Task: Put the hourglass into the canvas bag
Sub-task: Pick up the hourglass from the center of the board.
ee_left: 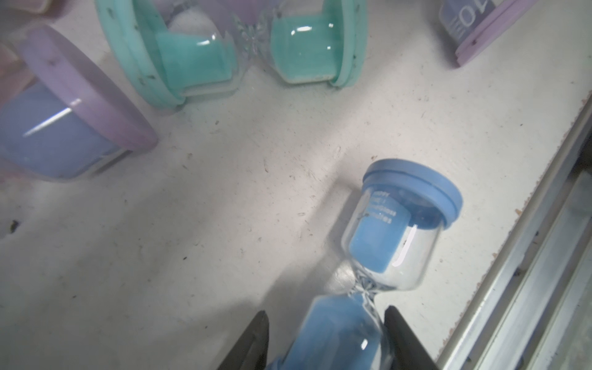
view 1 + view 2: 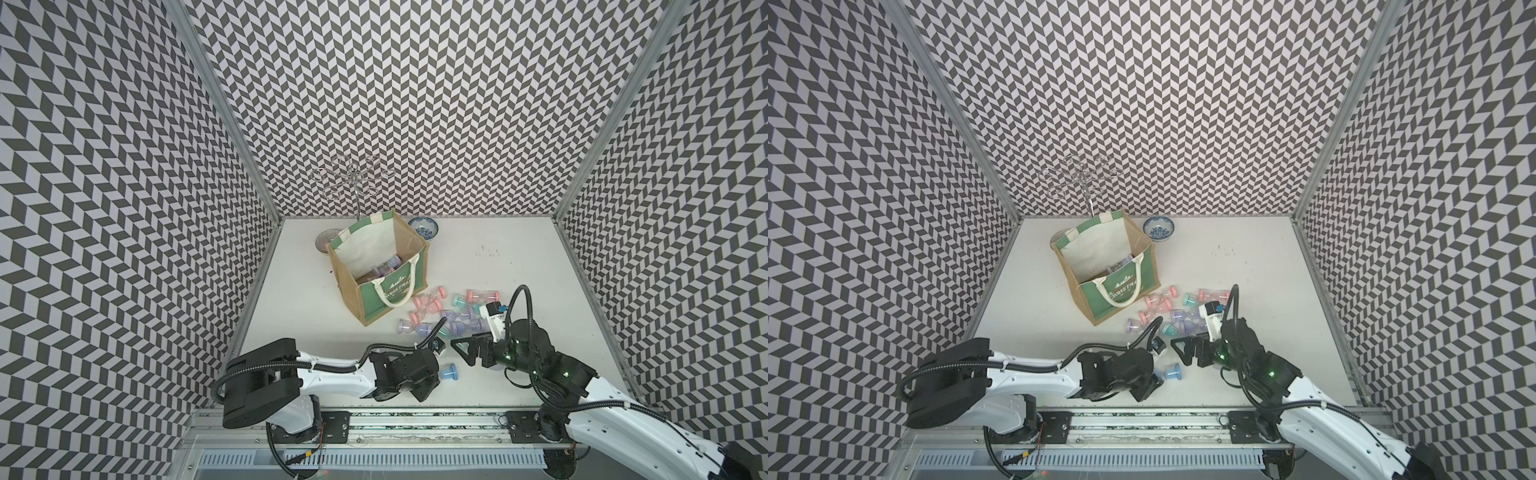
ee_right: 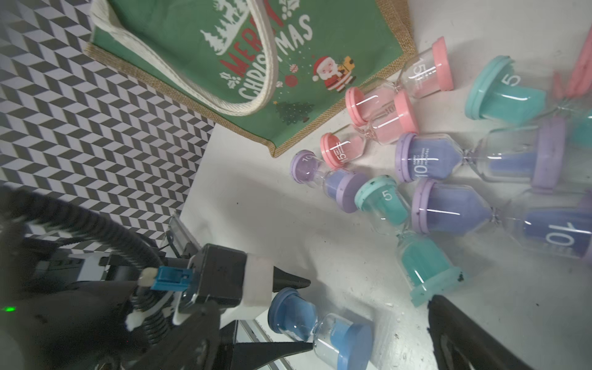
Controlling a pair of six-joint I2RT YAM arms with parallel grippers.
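Black fingers (image 1: pixel 403 342) of my left gripper (image 1: pixel 326 310) bracket 1 bulb of the blue-capped glass hourglass (image 1: pixel 392 230), which lies on its side on the white tabletop (image 1: pixel 224 208) near the front edge; the jaws stand narrow, though whether they pinch it I cannot tell. Grasping looks to be the step in hand: next I need a firm squeeze, then a lift over the pastel hourglass heap (image 2: pixel 449 311) to the tan burlap canvas bag (image 2: pixel 351 291), well apart. My right gripper (image 2: pixel 461 352) hangs open, empty.
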